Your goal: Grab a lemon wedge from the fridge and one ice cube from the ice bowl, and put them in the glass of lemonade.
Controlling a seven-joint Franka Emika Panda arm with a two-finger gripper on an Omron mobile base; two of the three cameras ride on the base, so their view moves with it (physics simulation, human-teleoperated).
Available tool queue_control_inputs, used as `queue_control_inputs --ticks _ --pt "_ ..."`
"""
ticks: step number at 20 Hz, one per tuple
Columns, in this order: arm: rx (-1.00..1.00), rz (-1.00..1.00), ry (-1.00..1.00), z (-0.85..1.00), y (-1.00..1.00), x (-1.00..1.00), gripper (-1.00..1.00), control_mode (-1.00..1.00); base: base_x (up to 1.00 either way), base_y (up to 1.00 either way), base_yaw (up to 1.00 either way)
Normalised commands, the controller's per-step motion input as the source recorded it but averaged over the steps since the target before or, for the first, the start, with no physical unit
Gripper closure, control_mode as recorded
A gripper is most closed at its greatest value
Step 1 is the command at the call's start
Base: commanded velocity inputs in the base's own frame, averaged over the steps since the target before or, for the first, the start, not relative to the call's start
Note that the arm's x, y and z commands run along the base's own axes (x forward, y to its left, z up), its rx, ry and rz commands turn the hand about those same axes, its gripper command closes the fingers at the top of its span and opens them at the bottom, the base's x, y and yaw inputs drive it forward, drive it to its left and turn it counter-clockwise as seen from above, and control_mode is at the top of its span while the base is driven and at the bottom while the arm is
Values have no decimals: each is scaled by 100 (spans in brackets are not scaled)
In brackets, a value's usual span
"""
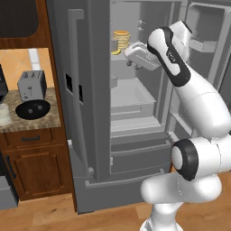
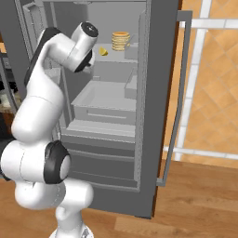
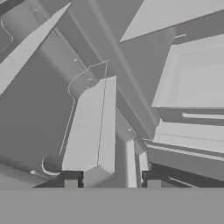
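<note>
- Reaching into the open fridge [image 1: 90,90]; tool [image 3: 112,183] sits upper centre of the left base frame, below the shelf level.
- Lemon wedge [image 2: 103,51] lies on the upper shelf, upper centre of the right base frame, just beside the pancake stack [image 2: 121,41].
- Risk: hand is angled down toward the drawers; approaching from here could clip the shelf edge or nudge the pancakes.
- Tool: fingers parted, moderately by the look of the hand frame, nothing between them; wedge apart from it.
- Ice bowl [image 1: 32,108] and toaster [image 1: 31,85] on the table, left of frame.

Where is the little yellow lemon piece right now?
The lemon wedge sits on an upper shelf inside the open fridge, just left of the pancakes in the right base view.
</note>
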Motion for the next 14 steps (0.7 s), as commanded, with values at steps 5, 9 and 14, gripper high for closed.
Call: queue_control_inputs --ticks 5,9,14 --pt "12 4 0 -47 -2 63 -100 -100 0 0 0" --pt "4 3 -1 -58 4 28 -100 -100 0 0 0" --pt "0 0 -5 -5 28 21 -100 -100 0 0 0"
